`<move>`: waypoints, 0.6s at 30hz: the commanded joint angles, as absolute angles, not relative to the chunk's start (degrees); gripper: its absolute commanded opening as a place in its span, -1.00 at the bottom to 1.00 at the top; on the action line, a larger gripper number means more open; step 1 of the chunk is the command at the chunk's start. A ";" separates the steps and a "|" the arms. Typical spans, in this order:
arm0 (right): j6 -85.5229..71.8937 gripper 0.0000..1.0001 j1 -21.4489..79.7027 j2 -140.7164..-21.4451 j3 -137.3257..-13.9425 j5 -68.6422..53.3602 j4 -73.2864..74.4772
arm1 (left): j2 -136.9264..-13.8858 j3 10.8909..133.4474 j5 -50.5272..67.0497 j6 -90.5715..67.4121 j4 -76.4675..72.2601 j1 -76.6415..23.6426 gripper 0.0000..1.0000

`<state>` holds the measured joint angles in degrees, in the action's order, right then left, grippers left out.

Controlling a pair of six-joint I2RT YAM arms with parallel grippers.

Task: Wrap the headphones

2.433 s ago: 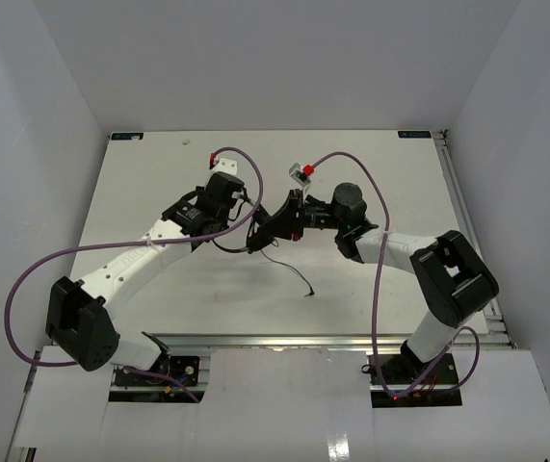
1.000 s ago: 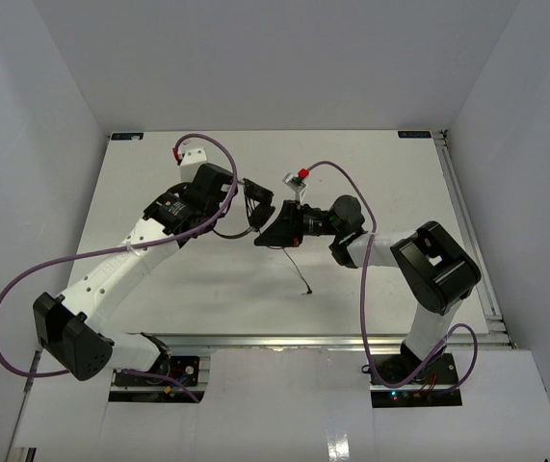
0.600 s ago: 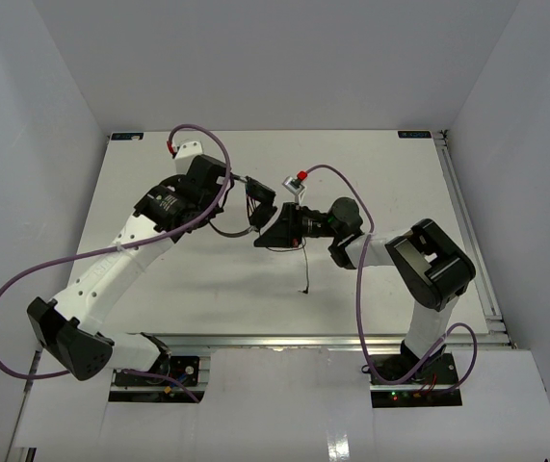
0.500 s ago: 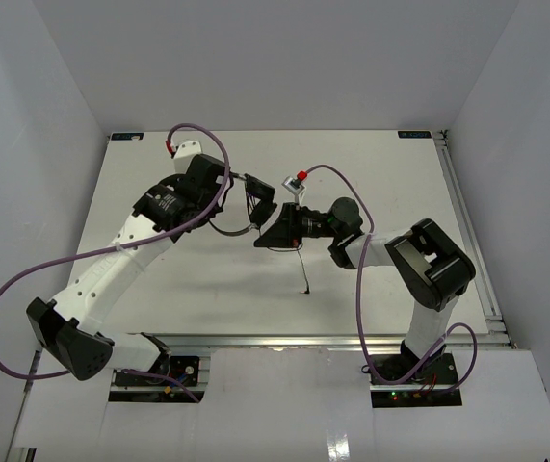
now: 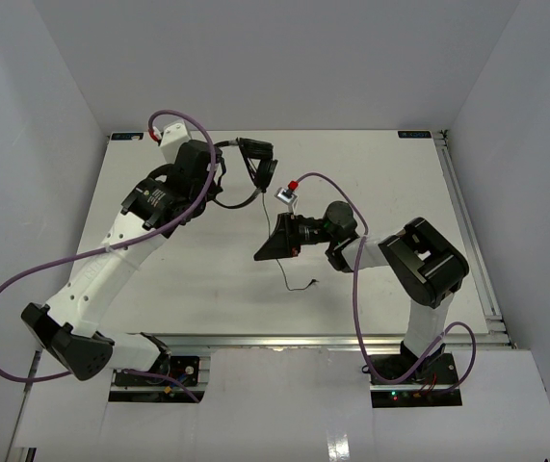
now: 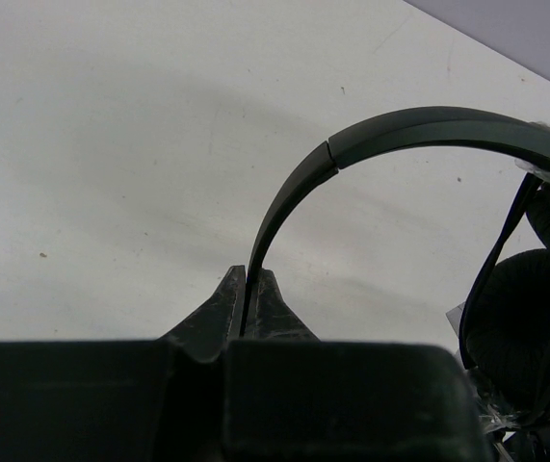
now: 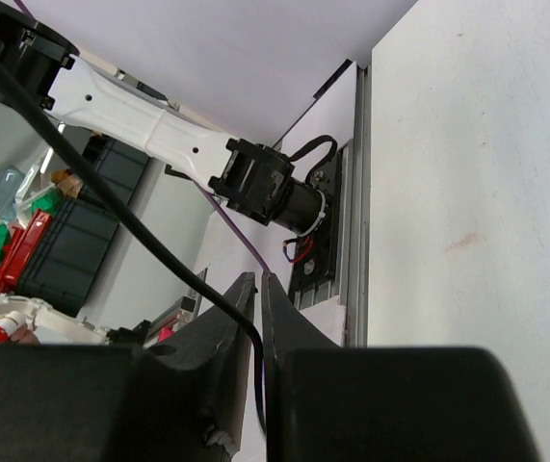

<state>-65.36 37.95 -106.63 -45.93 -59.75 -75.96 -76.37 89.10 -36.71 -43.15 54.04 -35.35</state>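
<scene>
Headphones (image 5: 258, 168) trail their cable (image 5: 299, 286) down to the table (image 5: 400, 192), nearer than the right gripper (image 7: 258, 289), whose fingers are pinched together on that cable. Beyond the right gripper, the left gripper (image 6: 250, 289) clamps the headband (image 6: 419, 128), with the earcups (image 6: 517, 318) dangling above the table.

The left arm (image 5: 101, 269) and right arm (image 5: 431, 332) are white tubes joined by chunky black housings. Thick purple cables (image 5: 354, 284) trail alongside, one ending in what looks like a red plug (image 5: 294, 182). Each hand is matte black, with wedge-shaped fingers (image 6: 222, 313).
</scene>
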 commanded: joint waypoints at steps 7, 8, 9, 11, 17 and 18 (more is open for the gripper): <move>-63.72 -0.74 38.02 -108.59 -45.61 -60.35 -108.02 | -72.34 94.54 -35.55 -44.65 53.65 -35.07 -1.00; -63.72 -0.74 37.98 -108.82 -45.63 -60.29 -108.02 | -72.32 94.95 -35.35 -44.65 53.71 -35.07 -1.00; -63.72 -0.74 38.02 -108.90 -45.71 -60.29 -108.02 | -72.24 95.16 -35.43 -44.70 53.80 -35.07 -1.00; -63.78 -0.74 38.06 -109.09 -45.79 -60.24 -108.02 | -72.10 95.63 -35.51 -44.74 53.99 -35.07 -1.00; -63.47 -0.74 38.14 -109.40 -45.53 -60.20 -108.01 | -71.89 96.04 -34.84 -45.40 53.88 -35.07 -1.00; -63.35 -0.74 38.14 -109.58 -45.47 -60.21 -108.02 | -71.84 96.06 -34.59 -45.44 53.82 -35.07 -1.00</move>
<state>-64.33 37.95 -109.21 -45.89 -59.96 -76.00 -74.27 93.59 -35.47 -43.67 55.70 -35.35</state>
